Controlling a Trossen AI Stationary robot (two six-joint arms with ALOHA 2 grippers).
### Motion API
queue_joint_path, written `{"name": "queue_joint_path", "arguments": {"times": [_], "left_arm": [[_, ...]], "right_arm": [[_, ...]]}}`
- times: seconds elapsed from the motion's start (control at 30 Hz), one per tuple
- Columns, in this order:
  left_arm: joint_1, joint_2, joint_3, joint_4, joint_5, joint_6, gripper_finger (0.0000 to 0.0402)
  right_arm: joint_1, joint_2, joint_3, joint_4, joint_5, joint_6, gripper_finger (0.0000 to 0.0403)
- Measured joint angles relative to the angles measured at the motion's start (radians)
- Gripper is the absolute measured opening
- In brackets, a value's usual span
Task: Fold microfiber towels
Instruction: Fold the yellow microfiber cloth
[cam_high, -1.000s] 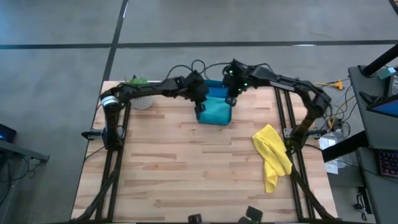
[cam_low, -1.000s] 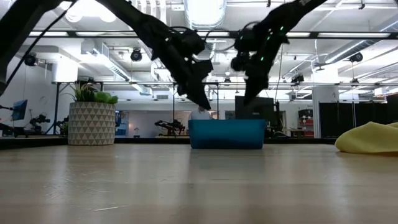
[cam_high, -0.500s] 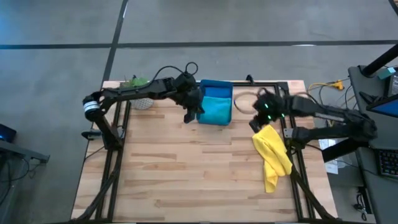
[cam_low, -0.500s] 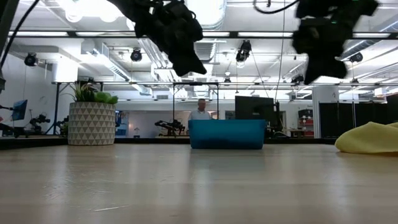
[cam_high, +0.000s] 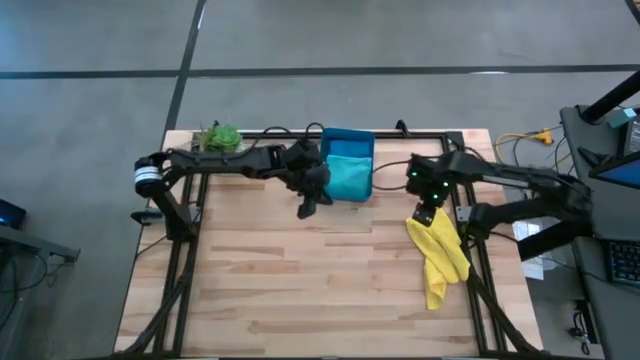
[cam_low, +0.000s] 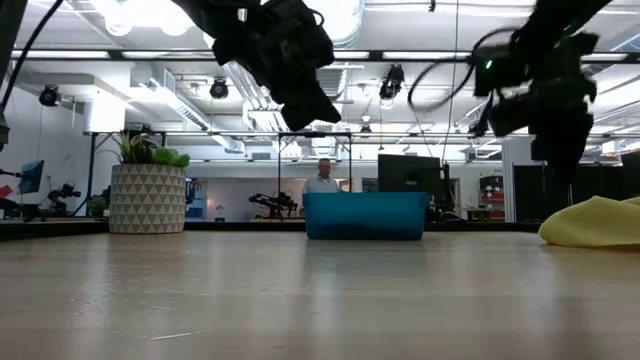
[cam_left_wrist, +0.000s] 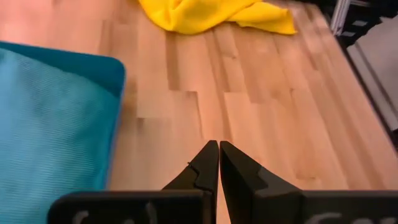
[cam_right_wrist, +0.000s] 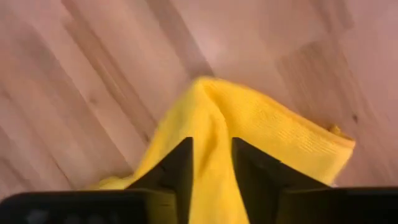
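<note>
Right end effector (cam_high: 424, 215) shifted (parted) over yellow towel (cam_high: 438, 250)

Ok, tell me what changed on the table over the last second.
The right gripper left the teal-blue bin, swung out to its own side and now hangs, fingers parted, over the upper end of the yellow towel. The left gripper pulled back from the bin toward the table's middle, shut and empty. The bin with the teal towel in it, the yellow towel and the plant stayed put.
</note>
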Motion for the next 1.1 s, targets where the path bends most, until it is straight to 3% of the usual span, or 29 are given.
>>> {"name": "queue_joint_path", "arguments": {"times": [0.23,0.33,0.47,0.53,0.87,1.0,1.1], "left_arm": [[-0.041,-0.003,-0.004,0.01,0.0,-0.074,0.0001],[-0.058,-0.003,-0.004,0.009,0.0,-0.075,0.0001],[-0.068,-0.003,-0.004,0.014,0.0,-0.074,0.0001],[-0.07,-0.003,-0.004,0.023,-0.001,-0.075,0.0001],[-0.079,-0.003,-0.006,0.043,-0.004,-0.177,0.0001],[-0.082,-0.021,-0.01,0.037,-0.004,-0.149,0.0001],[-0.081,-0.051,-0.019,0.029,-0.004,-0.15,0.0001]], "right_arm": [[-0.045,0.243,0.022,-0.003,0.023,-0.011,0.017],[-0.045,0.311,0.057,0.004,0.038,-0.021,0.018],[-0.045,0.363,0.097,-0.008,0.175,0.006,0.0184],[-0.045,0.38,0.101,-0.015,0.185,0.042,0.0184],[-0.018,0.53,0.077,0.077,-0.12,0.255,0.0184],[0.09,0.542,0.076,0.192,-0.232,0.369,0.0184],[0.21,0.523,0.077,0.33,-0.244,0.467,0.0184]]}}
